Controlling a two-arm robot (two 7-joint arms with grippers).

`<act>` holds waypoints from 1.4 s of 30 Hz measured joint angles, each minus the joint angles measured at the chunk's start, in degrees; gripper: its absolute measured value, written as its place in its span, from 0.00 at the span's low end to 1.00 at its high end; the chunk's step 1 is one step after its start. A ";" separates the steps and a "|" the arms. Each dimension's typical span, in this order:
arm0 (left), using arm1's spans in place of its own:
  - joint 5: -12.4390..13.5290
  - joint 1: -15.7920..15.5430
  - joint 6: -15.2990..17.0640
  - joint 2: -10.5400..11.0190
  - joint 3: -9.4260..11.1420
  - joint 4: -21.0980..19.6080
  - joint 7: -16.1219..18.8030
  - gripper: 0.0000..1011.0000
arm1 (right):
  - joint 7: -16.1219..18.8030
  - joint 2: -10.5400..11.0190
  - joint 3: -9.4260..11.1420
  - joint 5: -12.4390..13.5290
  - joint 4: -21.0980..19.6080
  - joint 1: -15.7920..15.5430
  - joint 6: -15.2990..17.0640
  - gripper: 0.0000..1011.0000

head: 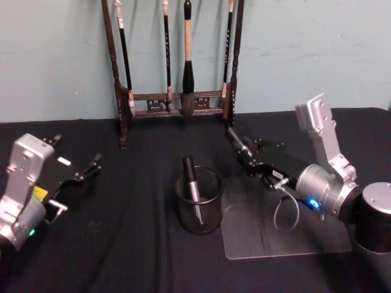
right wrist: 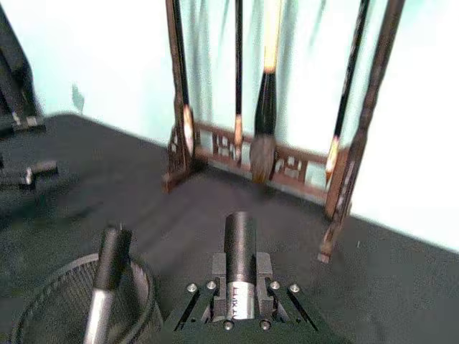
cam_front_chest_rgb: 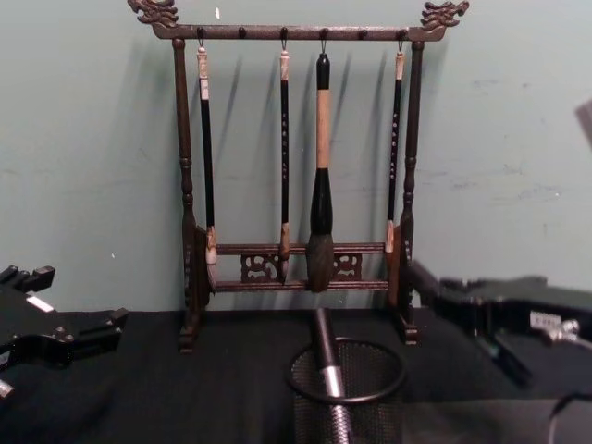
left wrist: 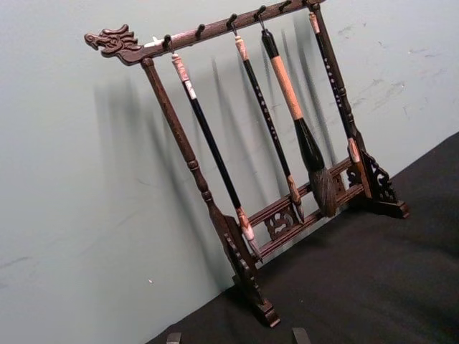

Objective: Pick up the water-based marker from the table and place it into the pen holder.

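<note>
Head view: right gripper (head: 244,149) clenched on marker (head: 233,137), right of pen holder (head: 198,220); second marker (head: 191,180) stands inside. Left gripper (head: 76,152) released, far left over table (head: 122,256).
Right wrist view: held marker's cap points toward brush rack (right wrist: 294,163).
Chest view: pen holder before brush rack.
</note>
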 joint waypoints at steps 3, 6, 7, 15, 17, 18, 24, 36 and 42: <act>0.00 0.00 0.00 0.00 0.00 0.00 0.00 0.99 | -0.02 -0.13 0.31 0.79 -0.26 -0.01 -2.48 0.24; 0.00 0.00 0.00 0.00 0.00 0.00 0.00 0.99 | -0.16 -0.38 0.30 1.32 -0.31 0.12 -4.80 0.24; 0.00 0.00 0.00 0.00 0.00 0.00 0.00 0.99 | -0.26 -0.60 0.07 1.50 -0.29 0.41 -5.85 0.24; 0.00 0.00 0.00 0.00 0.00 0.00 0.00 0.99 | 0.12 -1.57 -1.02 2.03 0.64 1.88 -8.51 0.24; 0.00 0.00 0.00 0.00 0.00 0.00 0.00 0.99 | 0.47 -1.86 -1.54 2.15 0.96 2.43 -8.96 0.24; 0.00 0.00 0.00 0.00 0.00 0.00 0.00 0.99 | 0.57 -1.94 -1.72 2.20 1.07 2.60 -9.09 0.24; 0.00 0.00 0.00 0.00 0.00 0.00 0.00 0.99 | 1.55 -2.82 -3.19 2.63 2.00 4.05 -9.88 0.24; 0.00 0.00 0.00 0.00 0.00 0.00 0.00 0.99 | 2.87 -4.39 -5.90 3.36 3.99 5.96 -10.57 0.24; 0.00 0.00 0.00 0.00 0.00 0.00 0.00 0.99 | 3.28 -4.95 -7.17 3.68 4.99 6.55 -10.57 0.24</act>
